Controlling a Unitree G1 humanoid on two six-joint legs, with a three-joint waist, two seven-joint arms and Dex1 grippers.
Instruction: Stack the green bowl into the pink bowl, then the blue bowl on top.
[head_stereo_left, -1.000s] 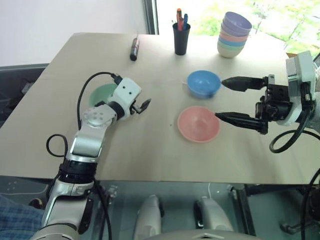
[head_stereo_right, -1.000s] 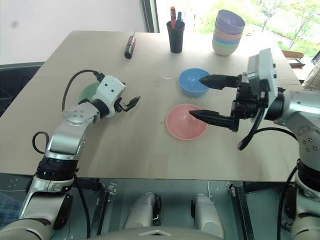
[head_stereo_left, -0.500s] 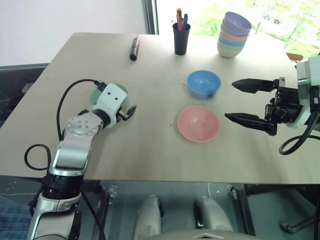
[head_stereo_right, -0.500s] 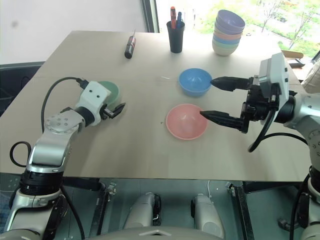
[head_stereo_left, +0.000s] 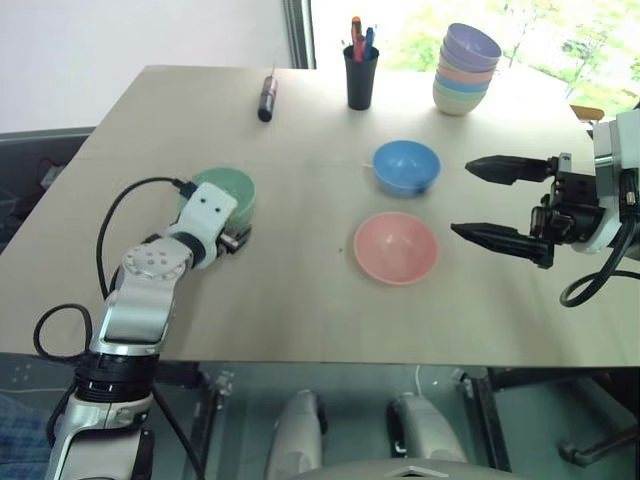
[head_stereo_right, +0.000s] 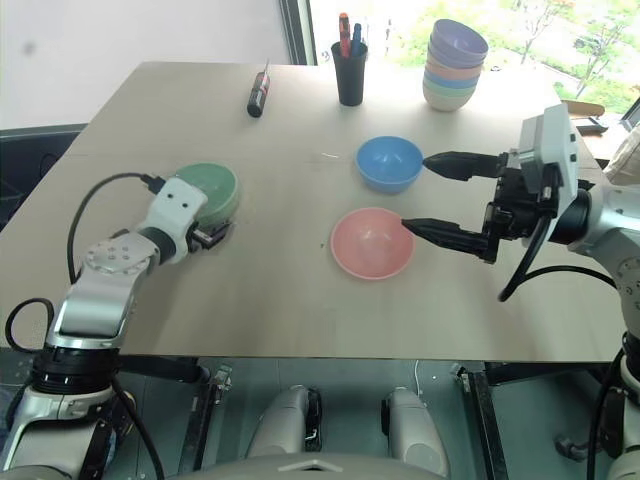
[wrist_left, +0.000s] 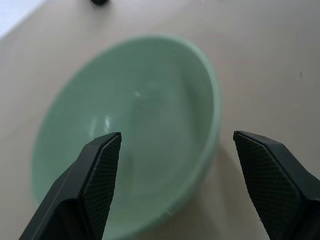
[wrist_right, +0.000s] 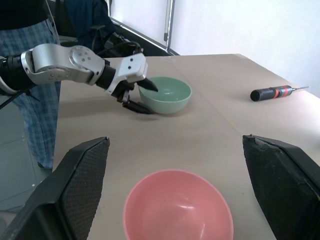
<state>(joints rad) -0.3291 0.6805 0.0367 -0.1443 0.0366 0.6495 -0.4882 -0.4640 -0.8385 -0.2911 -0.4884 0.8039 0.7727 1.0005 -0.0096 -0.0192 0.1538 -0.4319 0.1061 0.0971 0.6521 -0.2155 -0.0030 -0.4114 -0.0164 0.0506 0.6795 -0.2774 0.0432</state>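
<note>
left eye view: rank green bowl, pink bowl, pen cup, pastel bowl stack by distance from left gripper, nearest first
1. green bowl, right at the left gripper, one finger over its rim.
2. pink bowl, toward the table's middle.
3. pen cup, far edge.
4. pastel bowl stack, far right corner.

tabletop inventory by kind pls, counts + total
Loose bowls: 3 (green bowl, pink bowl, blue bowl)
Stack of pastel bowls: 1
Pen cup: 1
Screwdriver: 1
Total: 6
</note>
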